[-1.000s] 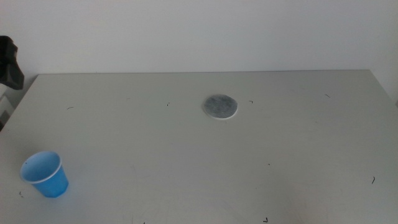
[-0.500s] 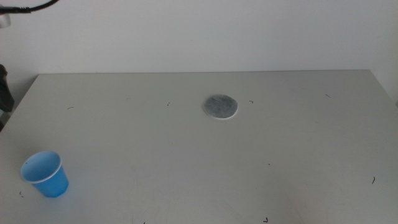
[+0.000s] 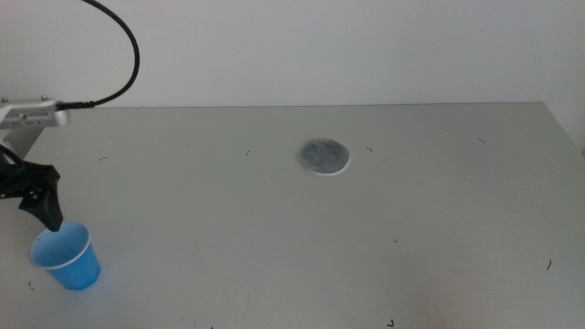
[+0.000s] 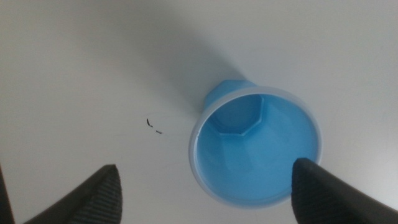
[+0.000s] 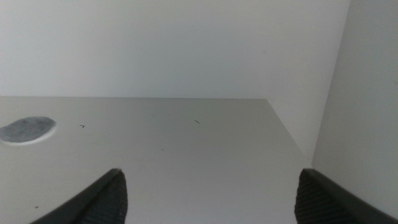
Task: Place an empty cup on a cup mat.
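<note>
The blue cup stands upright and empty near the table's front left corner. My left gripper has come in from the left and hangs just above and behind the cup, one dark finger near its rim. From the left wrist view, the cup sits below the open left gripper, with nothing between the jaws. The grey cup mat lies flat at the middle back of the table, far from the cup. The right gripper waits open off to the right, and its view shows the cup mat.
A black cable arcs over the left arm. The grey table carries only small dark specks. A white wall rises behind the table's far edge.
The left arm has entered from the left and its gripper has come down beside the cup. The cup and the mat have not moved.
</note>
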Tool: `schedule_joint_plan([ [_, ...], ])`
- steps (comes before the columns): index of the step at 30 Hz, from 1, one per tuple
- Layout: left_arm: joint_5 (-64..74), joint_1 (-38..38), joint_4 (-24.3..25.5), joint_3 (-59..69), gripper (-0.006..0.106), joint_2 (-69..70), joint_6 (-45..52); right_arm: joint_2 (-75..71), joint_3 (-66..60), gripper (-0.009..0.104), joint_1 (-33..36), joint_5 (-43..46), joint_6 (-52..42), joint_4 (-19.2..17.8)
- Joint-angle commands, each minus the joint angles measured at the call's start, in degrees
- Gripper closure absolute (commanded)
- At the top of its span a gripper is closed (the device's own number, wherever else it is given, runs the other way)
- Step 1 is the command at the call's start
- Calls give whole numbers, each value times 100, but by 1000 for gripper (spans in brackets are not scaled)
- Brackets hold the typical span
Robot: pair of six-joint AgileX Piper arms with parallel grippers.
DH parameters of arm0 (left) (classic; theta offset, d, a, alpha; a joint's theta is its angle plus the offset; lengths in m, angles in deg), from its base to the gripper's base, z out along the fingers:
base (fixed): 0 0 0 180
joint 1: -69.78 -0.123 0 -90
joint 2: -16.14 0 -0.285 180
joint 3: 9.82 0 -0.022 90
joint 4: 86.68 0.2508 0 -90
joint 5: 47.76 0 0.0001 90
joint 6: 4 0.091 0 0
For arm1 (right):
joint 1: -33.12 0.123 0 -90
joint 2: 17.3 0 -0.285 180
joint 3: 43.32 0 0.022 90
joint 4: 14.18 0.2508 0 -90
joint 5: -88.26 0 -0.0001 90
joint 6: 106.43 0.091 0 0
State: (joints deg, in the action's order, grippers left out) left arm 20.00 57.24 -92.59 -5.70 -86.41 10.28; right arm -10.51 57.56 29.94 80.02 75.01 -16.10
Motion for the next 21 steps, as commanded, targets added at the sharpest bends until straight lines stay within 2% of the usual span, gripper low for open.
schedule_joint_plan([
  [1,-294,-9,-122,76,-5,145,30,-110,66,1,9,446,-49,-52],
  [9,-1078,-9,-64,570,-5,-184,87,-110,66,1,9,446,-49,-52],
  [15,-1173,-9,-62,586,-3,-479,87,-110,66,1,9,446,-49,-52],
  [19,-1179,-9,-76,586,12,-612,92,-110,66,1,9,446,-49,-52],
  [21,-1179,-9,-129,586,27,-641,92,-110,66,1,9,446,-49,-52],
])
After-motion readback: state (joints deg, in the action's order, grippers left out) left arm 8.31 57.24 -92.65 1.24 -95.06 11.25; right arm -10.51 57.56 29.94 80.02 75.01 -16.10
